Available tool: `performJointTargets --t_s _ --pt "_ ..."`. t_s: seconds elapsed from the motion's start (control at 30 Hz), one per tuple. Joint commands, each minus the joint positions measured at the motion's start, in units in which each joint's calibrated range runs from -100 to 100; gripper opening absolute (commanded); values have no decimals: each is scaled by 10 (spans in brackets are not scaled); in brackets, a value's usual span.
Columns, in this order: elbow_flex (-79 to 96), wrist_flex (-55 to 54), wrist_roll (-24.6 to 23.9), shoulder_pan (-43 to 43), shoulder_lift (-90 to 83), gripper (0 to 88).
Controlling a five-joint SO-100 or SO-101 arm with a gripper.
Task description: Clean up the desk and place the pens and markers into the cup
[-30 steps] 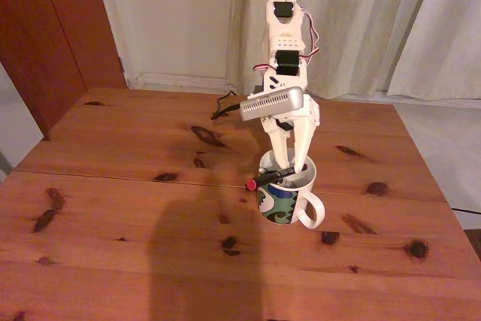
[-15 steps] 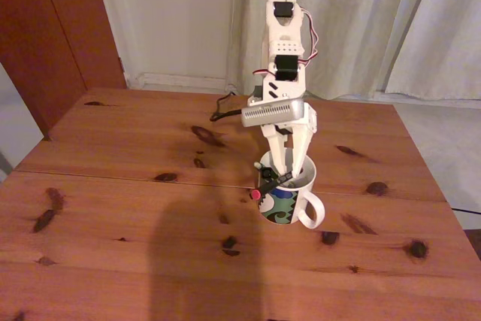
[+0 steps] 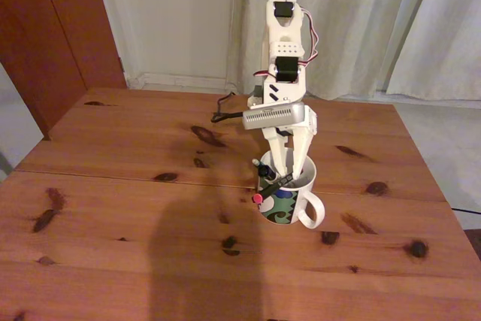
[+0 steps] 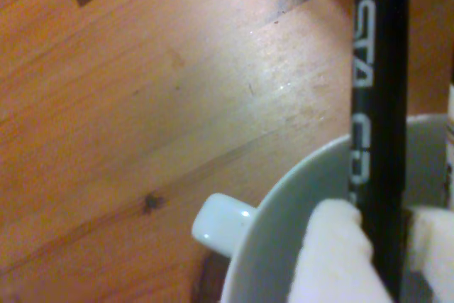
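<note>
**A:** Looking at the fixed view, the gripper (image 3: 288,173) reaches down at a slant over the white mug (image 3: 288,199), fingertips at or just inside the rim. What are they holding?

**B:** The black pen with the red tip (image 3: 272,186). In the wrist view its barrel (image 4: 379,125) runs between the two white fingertips (image 4: 333,260), which sit narrow against it on either side, so I'd call that a closed grip on the pen.

**A:** And the pen's long axis?

**B:** Tilted, not upright. In the fixed view the red tip pokes out over the mug's left rim and lower, while the other end slants up and right into the mug under the fingers. So it lies across the rim, part in and part out.

**A:** That's the relation that matters, then. If the fingers part now, I'd judge the pen may either slide in or tip out over the left edge onto the desk (image 3: 135,208).

**B:** Agreed; raising the red end first looks safer.

**A:** Anything else in the mug?

**B:** A dark-ended stick stands at the left rim in the fixed view, probably the marker, but it's too small to be sure. I can't pick out a green pen.

**A:** What's hidden?

**B:** The mug's inside and bottom. The wrist view cuts off the pen's ends, and its lettering is blurred.
</note>
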Motion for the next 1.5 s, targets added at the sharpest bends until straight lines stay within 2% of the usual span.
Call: performJointTargets --t_s 0.0,0.73,1.47 --pt "-2 -11 14 4 -11 84" --pt "26 -12 15 5 -50 84" --pt "-27 -15 16 34 -44 84"
